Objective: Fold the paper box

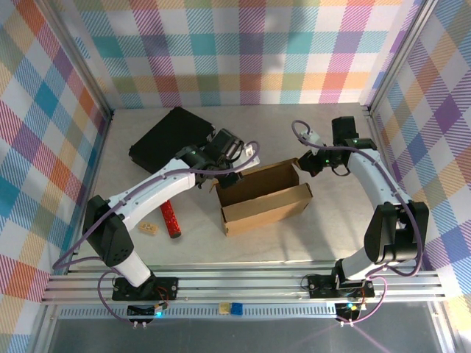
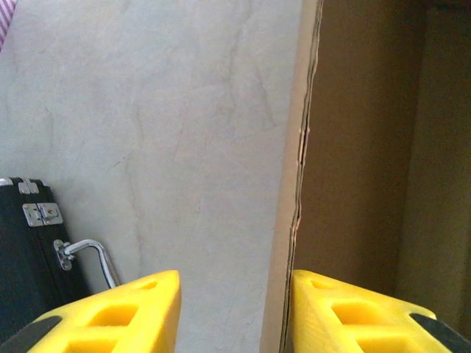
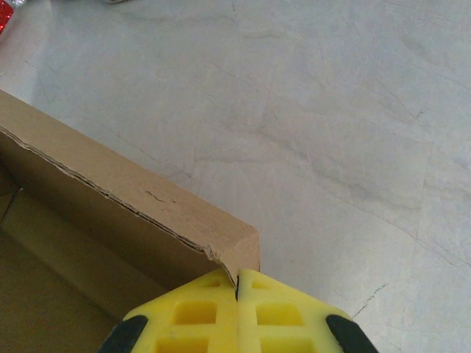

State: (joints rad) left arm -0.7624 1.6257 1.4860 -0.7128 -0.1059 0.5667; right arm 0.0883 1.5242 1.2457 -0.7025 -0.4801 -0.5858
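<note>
— Where do we see the plain brown corrugated cardboard box (image 1: pixel 265 209)?
— In the middle of the pale grey table (image 1: pixel 331 235), open-topped. Our left gripper (image 2: pixel 235 312) straddles one wall, jaws spread. Our right gripper (image 3: pixel 237 294) touches a corner, jaws pressed together.

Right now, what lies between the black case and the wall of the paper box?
The stretch is bare. In the left wrist view, pale table runs from the black case to the paper box wall.

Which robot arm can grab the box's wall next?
Probably the left. The left gripper is open, with a wall of the paper box between its fingers. The right gripper is shut at a box corner.
</note>
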